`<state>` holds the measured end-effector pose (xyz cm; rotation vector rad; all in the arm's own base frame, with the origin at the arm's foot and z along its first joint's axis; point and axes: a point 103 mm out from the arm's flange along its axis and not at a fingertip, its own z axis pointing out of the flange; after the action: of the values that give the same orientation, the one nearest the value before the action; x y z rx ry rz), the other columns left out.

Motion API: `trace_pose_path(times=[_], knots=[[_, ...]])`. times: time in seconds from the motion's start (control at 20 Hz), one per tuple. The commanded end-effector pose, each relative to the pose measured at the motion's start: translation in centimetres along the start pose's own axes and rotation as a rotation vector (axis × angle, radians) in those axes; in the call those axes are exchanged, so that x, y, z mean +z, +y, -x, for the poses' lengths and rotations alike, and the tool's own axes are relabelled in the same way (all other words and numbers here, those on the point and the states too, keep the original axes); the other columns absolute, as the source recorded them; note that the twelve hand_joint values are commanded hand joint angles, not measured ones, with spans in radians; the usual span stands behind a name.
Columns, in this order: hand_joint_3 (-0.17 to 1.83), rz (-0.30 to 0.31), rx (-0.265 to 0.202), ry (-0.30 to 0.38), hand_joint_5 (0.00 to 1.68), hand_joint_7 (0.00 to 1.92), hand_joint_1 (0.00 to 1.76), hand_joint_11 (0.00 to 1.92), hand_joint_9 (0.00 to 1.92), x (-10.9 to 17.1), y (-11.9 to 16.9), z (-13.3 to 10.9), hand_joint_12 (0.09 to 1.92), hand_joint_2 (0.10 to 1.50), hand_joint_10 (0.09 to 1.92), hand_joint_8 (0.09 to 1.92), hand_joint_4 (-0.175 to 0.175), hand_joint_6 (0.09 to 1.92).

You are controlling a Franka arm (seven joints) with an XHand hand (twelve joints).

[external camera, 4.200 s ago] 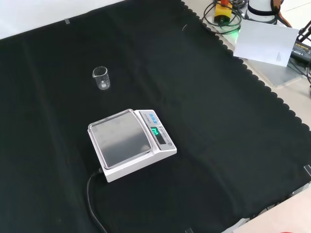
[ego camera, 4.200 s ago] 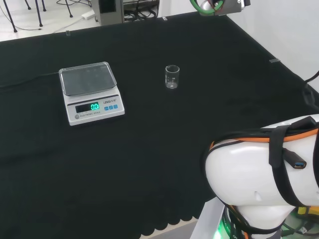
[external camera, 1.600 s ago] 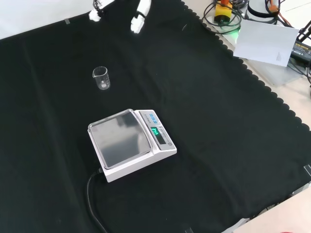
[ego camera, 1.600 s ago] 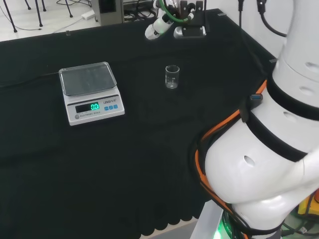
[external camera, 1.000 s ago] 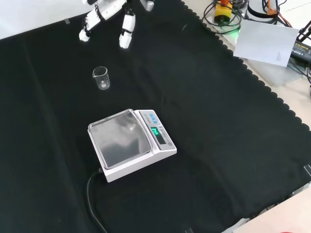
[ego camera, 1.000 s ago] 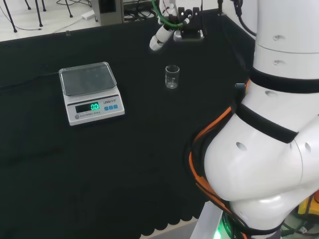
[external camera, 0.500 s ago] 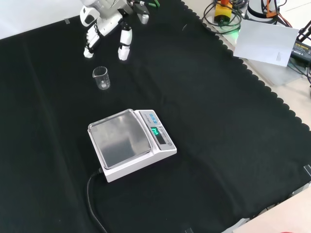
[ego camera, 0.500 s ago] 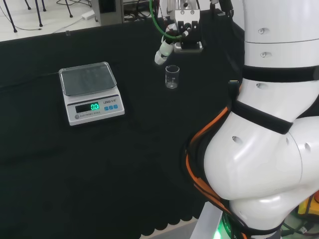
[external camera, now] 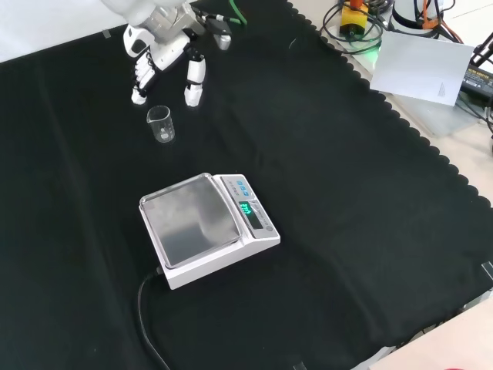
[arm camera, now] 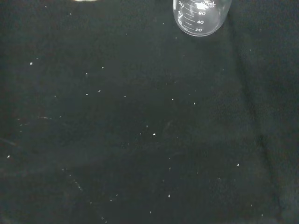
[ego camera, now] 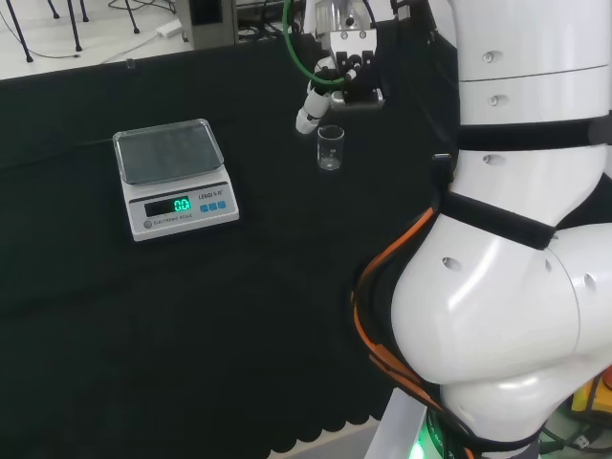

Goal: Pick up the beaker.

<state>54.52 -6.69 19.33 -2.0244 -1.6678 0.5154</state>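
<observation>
A small clear glass beaker [ego camera: 330, 147] stands upright and empty on the black cloth; in the front view the beaker [external camera: 160, 124] is left of centre near the top. The hand [external camera: 164, 42] hangs just beyond it, fingers [external camera: 193, 83] straight and spread, pointing down at the cloth on either side above the beaker without touching it. In the head view the hand [ego camera: 337, 75] hovers right over the beaker. The wrist view looks past the palm at the beaker's base [arm camera: 202, 17] with printed marks.
A white digital scale [external camera: 206, 227] with a lit green display sits in the middle of the cloth, its cable trailing to the front edge. The arm's white links [ego camera: 516, 239] stand at the right of the head view. Cables and paper [external camera: 424, 65] lie off the cloth.
The hand has come down and nearer to the beaker, from the cloth's far edge to just above it. The beaker and scale have not moved.
</observation>
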Motion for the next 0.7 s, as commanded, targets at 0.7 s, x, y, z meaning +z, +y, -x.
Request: trace_pose_path(times=[0.7], knots=[[-0.12,-0.239,0.040,-0.117,0.00,0.00,0.76,0.00,0.00,2.6,3.3,1.1,1.39,0.79,0.35,0.09,0.023,0.09]])
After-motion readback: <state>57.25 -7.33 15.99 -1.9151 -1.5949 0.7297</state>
